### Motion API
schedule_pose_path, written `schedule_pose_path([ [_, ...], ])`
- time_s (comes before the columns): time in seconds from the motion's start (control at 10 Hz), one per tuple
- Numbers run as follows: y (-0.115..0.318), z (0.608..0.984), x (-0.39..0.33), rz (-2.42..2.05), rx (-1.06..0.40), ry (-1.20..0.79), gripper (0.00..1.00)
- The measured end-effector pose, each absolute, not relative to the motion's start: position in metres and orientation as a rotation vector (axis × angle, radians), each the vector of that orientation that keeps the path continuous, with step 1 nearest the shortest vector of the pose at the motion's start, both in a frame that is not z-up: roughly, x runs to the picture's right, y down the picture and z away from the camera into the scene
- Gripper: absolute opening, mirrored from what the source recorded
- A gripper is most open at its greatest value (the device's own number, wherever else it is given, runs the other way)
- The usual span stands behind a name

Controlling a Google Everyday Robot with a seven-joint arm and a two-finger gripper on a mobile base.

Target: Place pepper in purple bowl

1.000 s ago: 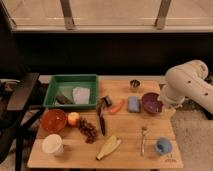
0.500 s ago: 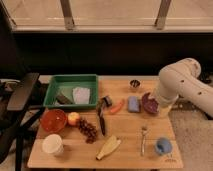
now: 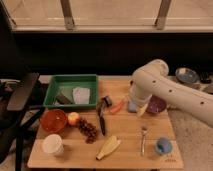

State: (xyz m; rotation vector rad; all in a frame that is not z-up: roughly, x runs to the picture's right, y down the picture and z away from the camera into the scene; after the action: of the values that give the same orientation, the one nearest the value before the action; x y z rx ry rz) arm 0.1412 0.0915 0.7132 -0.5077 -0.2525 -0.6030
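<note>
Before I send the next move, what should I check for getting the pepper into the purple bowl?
1. Pepper lying free on the table: ok.
2. End effector open, holding nothing: ok.
3. End effector over the pepper: not ok; it hangs between pepper and purple bowl.
4. Room around the pepper: not ok; the hammer lies close beside it.
5. Purple bowl empty: cannot tell; the arm hides part of it.
</note>
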Motion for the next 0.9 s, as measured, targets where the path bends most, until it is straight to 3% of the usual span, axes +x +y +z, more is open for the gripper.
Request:
schedule_pose_path([
  [0.5, 0.091, 0.714, 0.143, -0.597, -0.509, -0.261, 0.65],
  [0.9, 0.097, 0.743, 0.097, -0.609, -0.528, -0.403, 0.65],
])
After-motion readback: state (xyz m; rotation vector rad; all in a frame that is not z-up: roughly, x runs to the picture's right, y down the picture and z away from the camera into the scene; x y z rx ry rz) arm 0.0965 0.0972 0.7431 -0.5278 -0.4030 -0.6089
